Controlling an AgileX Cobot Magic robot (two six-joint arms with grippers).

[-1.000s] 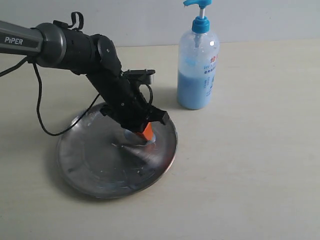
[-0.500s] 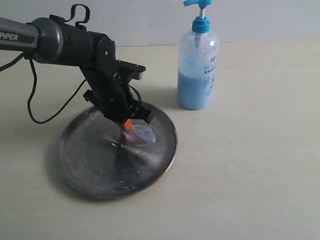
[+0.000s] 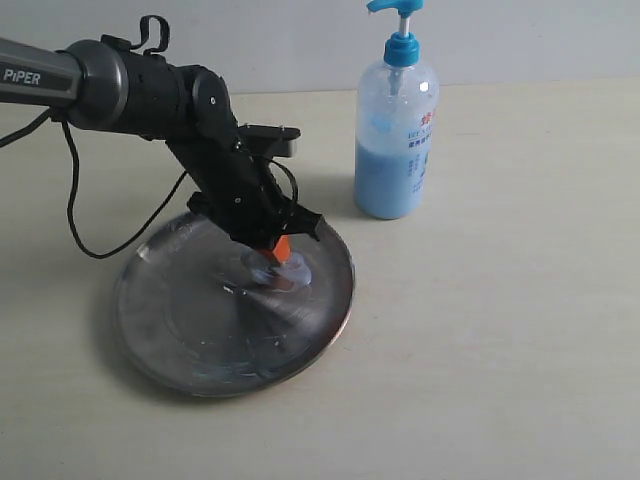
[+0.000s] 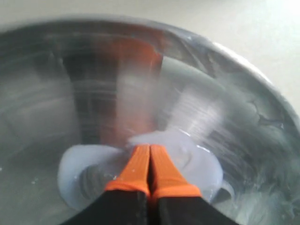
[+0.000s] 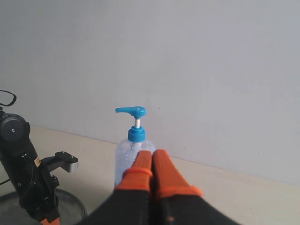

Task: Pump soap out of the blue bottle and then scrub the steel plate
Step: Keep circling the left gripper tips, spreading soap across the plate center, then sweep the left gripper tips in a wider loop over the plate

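The steel plate [image 3: 180,330] lies on the table at the left of the exterior view. A pale blue smear of soap [image 3: 282,272] sits on its right half. My left gripper [image 3: 274,262] is shut, and its orange fingertips press down into the soap [image 4: 197,164] on the plate [image 4: 262,117]. The blue bottle [image 3: 395,130] stands upright just behind the plate's right rim, its pump head raised. My right gripper [image 5: 150,157] is shut and empty, held in the air facing the bottle [image 5: 126,152], and it does not appear in the exterior view.
A black cable [image 3: 85,220] loops from the left arm [image 3: 150,95] down to the table beside the plate. A plain wall [image 5: 187,70] stands behind the table. The beige tabletop [image 3: 500,330] spreads out to the right of the plate.
My left gripper, shut throughout, has swept back and forth over the soap smear: leftward half a second ago, now back to the right. The smear has spread. The bottle has not moved.
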